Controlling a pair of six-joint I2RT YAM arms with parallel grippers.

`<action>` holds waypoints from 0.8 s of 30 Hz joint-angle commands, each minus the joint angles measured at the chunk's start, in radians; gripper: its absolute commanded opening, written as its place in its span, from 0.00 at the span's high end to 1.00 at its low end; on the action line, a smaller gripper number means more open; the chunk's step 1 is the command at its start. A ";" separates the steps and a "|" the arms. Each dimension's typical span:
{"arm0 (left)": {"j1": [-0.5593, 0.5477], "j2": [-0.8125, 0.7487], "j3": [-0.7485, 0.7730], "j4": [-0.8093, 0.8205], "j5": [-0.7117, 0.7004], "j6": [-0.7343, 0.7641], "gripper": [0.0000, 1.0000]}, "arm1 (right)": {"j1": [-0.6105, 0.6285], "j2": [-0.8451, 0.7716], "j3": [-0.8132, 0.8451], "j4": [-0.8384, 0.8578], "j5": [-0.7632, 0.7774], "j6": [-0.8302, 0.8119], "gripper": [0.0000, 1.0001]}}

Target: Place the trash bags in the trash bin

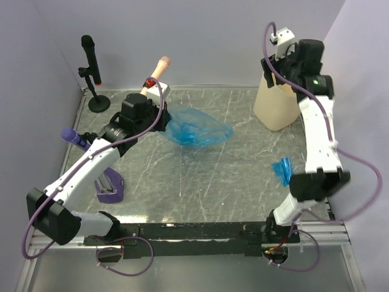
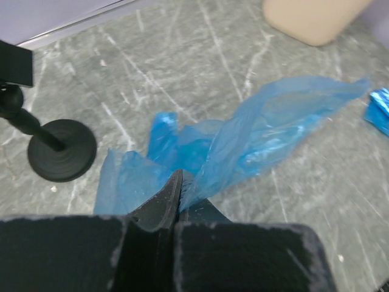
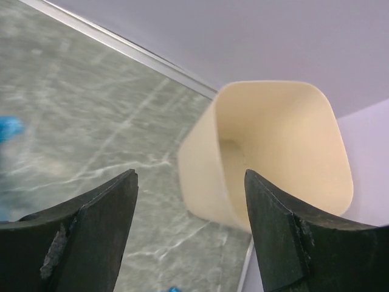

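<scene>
A translucent blue trash bag (image 1: 197, 129) (image 2: 261, 131) hangs above the marble table top. My left gripper (image 1: 163, 114) (image 2: 179, 177) is shut on its near edge. A small folded blue trash bag (image 1: 281, 170) (image 2: 380, 109) lies by the right arm. The cream trash bin (image 1: 276, 104) (image 3: 279, 146) (image 2: 313, 18) stands upright at the back right, and only its bare cream walls show inside. My right gripper (image 1: 275, 72) (image 3: 189, 176) hovers above the bin's left rim, open, with nothing between its fingers.
A black microphone stand (image 1: 94, 73) (image 2: 61, 149) is at the back left. A pink cylinder sits behind the left gripper. A purple holder (image 1: 109, 185) and a purple-tipped pen (image 1: 73, 135) are on the left. Walls close off the back and both sides.
</scene>
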 commanded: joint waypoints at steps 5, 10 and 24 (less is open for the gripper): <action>-0.007 -0.058 -0.030 0.022 0.099 -0.017 0.99 | -0.072 0.275 0.167 -0.081 0.070 -0.072 0.24; -0.009 -0.063 -0.032 0.014 0.091 -0.014 0.99 | -0.080 0.338 0.193 -0.131 0.072 -0.084 0.30; 0.019 -0.141 0.085 0.152 -0.147 -0.011 0.99 | -0.049 0.123 0.011 -0.289 -0.221 -0.078 1.00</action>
